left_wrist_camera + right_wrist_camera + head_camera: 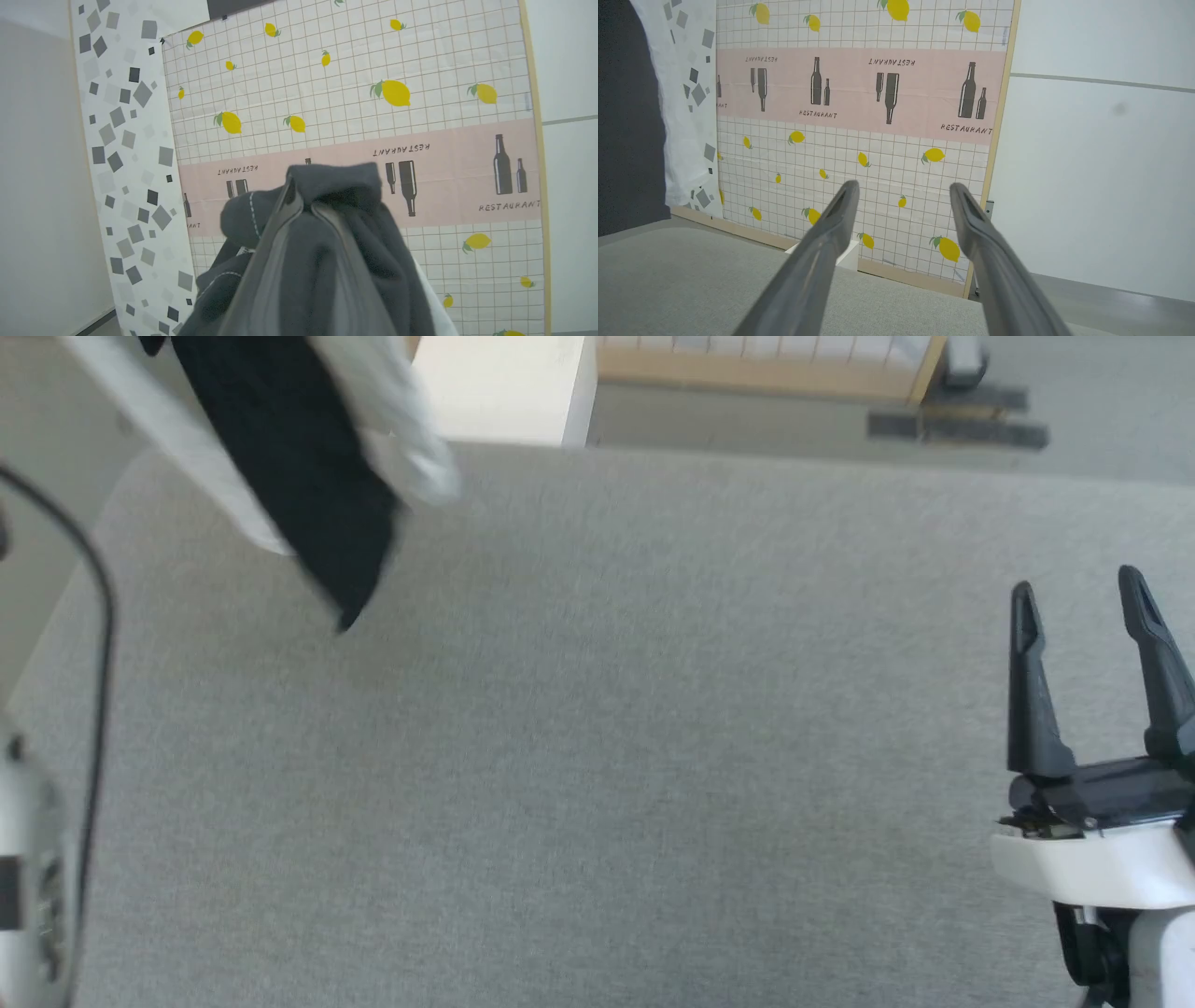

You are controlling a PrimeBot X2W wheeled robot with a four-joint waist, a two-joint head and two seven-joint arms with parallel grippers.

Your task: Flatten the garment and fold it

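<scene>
Jaws of my left gripper [301,198] pinch the limp, light garment [299,476]. The right gripper [1078,597] is open and empty, and I would take the hanging hem with it.

The garment [308,476] hangs at the upper left of the head view above the table [597,756], well apart from the right gripper [1078,586] at lower right, with a block [509,387] behind the table's far edge at top centre and a cable [109,616] down the left edge.

Grey table surface [597,756]: open from centre to 6 o'clock. Obstacles: hanging garment [299,476], 11 o'clock; white box [504,387], 12; black cable [110,625], 9; right gripper [1078,581], 4.
</scene>
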